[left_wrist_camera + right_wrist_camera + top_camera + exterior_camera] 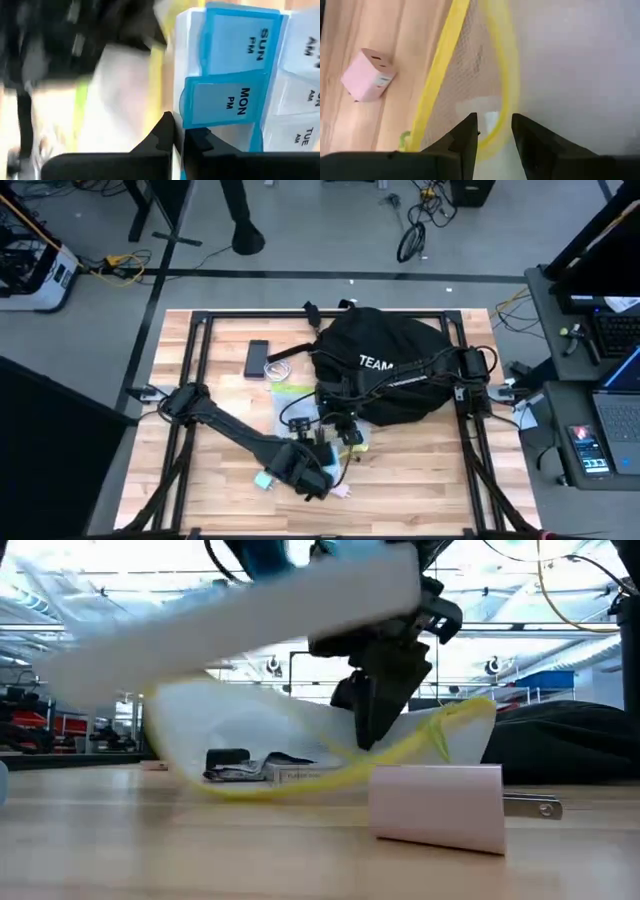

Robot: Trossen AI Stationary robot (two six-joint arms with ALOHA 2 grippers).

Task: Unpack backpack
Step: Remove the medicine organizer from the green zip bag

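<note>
The black backpack (pixel 385 365) lies on the table's far right half. In front of it lies a white mesh pouch with yellow trim (pixel 300 740). My right gripper (pixel 492 131) is open over the pouch's edge. My left gripper (pixel 178 145), near the table's front edge, is shut on a white and blue weekly pill organizer (pixel 235 75), which shows as a blurred white bar (pixel 230 630) in the low view. A pink cube charger (pixel 435 805) stands on the table near both grippers. My left gripper pinches an edge of the pill organizer (pixel 178 155) between its two fingers, beside the compartment marked MON PM. The organizer is lifted clear of the table and tilted. My right gripper is open above the pouch's yellow-trimmed edge (pixel 495 127), fingers pointing down. That end of the pouch is raised; its other end (pixel 215 780) rests on the table.
A dark phone (pixel 256 360) and a white cable (pixel 280 368) lie just left of the backpack. The black frame rails (pixel 200 370) run along the table's sides. Bare wood lies at the front right (pixel 430 480).
</note>
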